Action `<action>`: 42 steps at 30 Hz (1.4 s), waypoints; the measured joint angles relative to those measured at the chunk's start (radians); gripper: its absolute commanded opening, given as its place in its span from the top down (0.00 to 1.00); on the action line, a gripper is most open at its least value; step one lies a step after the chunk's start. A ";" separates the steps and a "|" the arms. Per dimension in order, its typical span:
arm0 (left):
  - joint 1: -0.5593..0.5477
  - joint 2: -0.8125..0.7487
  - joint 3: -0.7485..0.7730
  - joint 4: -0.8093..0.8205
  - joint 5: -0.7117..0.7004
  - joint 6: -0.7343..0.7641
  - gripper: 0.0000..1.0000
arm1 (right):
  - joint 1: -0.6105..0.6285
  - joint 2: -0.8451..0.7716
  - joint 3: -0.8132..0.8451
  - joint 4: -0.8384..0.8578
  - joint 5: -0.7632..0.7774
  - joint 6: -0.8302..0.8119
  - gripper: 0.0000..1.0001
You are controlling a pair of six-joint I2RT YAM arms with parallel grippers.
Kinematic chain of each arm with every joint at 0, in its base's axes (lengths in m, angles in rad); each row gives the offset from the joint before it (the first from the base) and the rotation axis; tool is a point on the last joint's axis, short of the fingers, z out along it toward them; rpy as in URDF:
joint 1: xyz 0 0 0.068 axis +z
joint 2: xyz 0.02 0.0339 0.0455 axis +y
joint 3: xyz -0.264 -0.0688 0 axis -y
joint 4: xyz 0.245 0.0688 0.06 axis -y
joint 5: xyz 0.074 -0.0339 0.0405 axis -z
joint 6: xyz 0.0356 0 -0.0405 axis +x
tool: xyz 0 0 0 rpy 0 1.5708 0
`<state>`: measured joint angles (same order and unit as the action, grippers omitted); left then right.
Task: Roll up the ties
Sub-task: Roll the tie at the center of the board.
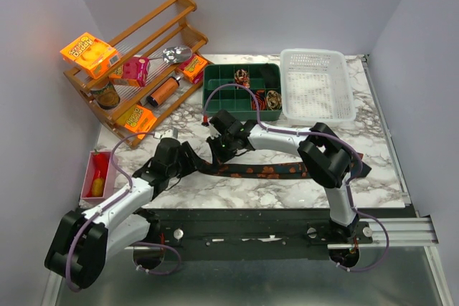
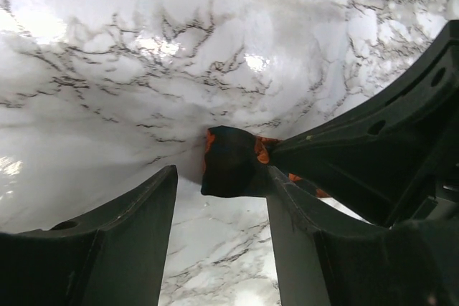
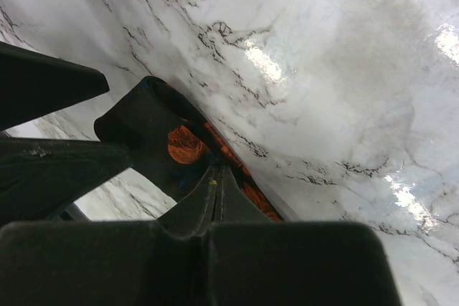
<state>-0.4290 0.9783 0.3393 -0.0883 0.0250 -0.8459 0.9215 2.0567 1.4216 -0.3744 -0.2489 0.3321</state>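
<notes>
The right fingers (image 3: 215,202) are pressed together, their tips pinching the dark fabric of the tie (image 3: 154,123) close to its end, beside an orange blotch of the pattern. The left fingers (image 2: 125,245) stand apart with that same end of the tie between them; the fabric sits against the inner edge of one finger and clear of the other, so they are not clamped on it. The two sets of fingers meet at this end of the tie, nearly touching each other. From there the rest of the tie lies flat on the marble desk (image 1: 287,191), a long strip running sideways. Taking the green tray (image 1: 215,102) as the landmark, the tie lies on the arms' side of it and well apart from it: the pinched end is about level with the tray's left side, and the far end reaches past the tray's right side. Two rolled ties (image 1: 242,75) sit as small patterned coils in separate compartments of the tray. A white basket (image 1: 315,109) stands just beside the tray on its right, and a wooden rack (image 1: 183,5) holding orange packets stands to the tray's left
</notes>
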 measured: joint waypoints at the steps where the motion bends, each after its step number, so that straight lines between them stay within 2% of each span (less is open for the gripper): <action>1: 0.001 0.002 -0.009 0.023 0.011 0.000 0.42 | 0.000 0.000 0.000 0.000 0.000 0.000 0.98; 5: 0.002 0.037 -0.040 0.099 0.044 -0.003 0.50 | 0.000 0.000 0.000 0.000 0.000 0.000 0.98; 9: 0.002 0.078 -0.066 0.165 0.066 -0.010 0.66 | 0.000 0.000 0.000 0.001 0.000 0.000 0.98; 11: 0.002 0.081 -0.071 0.190 0.069 -0.012 0.71 | 0.000 0.000 0.000 0.002 0.000 0.000 0.98; 13: 0.002 0.079 -0.074 0.206 0.070 -0.010 0.82 | 0.000 0.000 0.000 0.003 0.000 0.000 0.98; 18: 0.002 0.035 -0.074 0.206 0.069 0.004 0.96 | 0.000 0.000 -0.003 0.019 -0.008 0.000 0.98; 21: 0.002 0.008 -0.074 0.180 0.068 0.013 1.00 | 0.000 0.000 -0.003 0.025 -0.013 0.000 0.98; 31: 0.001 -0.037 -0.064 0.098 0.041 0.026 1.00 | 0.003 0.000 -0.003 0.030 -0.019 0.005 0.98; 42: -0.017 -0.047 0.032 -0.010 -0.038 0.090 1.00 | 0.002 -0.005 -0.003 0.009 -0.017 0.007 0.98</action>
<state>-0.4461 0.9310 0.3717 -0.0986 -0.0128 -0.7559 0.9230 2.0514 1.4181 -0.3656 -0.2661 0.3393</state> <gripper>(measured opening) 0.149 0.024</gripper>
